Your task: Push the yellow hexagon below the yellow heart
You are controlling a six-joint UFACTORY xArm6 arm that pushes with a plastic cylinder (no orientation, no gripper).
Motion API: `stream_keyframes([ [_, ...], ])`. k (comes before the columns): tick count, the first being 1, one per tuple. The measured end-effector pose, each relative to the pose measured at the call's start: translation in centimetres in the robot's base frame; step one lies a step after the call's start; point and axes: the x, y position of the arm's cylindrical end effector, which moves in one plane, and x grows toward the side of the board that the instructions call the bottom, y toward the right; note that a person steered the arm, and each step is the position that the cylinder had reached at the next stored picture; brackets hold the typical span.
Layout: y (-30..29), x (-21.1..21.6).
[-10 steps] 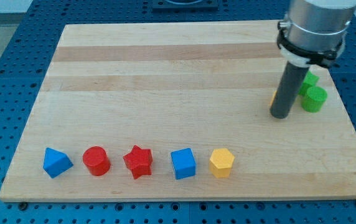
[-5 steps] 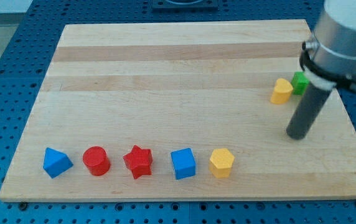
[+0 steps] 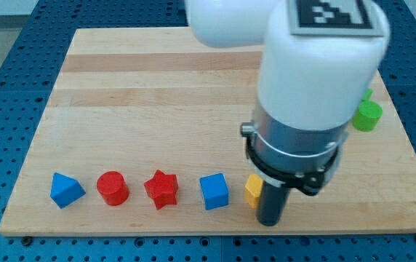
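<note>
The yellow hexagon (image 3: 252, 189) sits near the view's bottom edge of the board, mostly hidden behind my rod; only its left part shows. My tip (image 3: 268, 220) rests on the board just right of and slightly below the hexagon, at or very near its side. The yellow heart is hidden behind the arm's white body. The arm fills the view's centre right.
A row lies left of the hexagon: blue cube (image 3: 214, 191), red star (image 3: 161, 189), red cylinder (image 3: 111, 188), blue triangular block (image 3: 66, 190). A green cylinder (image 3: 368, 115) sits at the right, a second green block partly hidden above it. The board's bottom edge (image 3: 193, 231) is close.
My tip has moved from the board's right side, beside the yellow heart and green blocks, down and left to the yellow hexagon. The arm now covers the heart. No block has visibly moved.
</note>
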Motion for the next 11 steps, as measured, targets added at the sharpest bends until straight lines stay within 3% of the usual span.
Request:
stream_keyframes([
  [6,-6.1,-11.8],
  [11,5.2,-11.2],
])
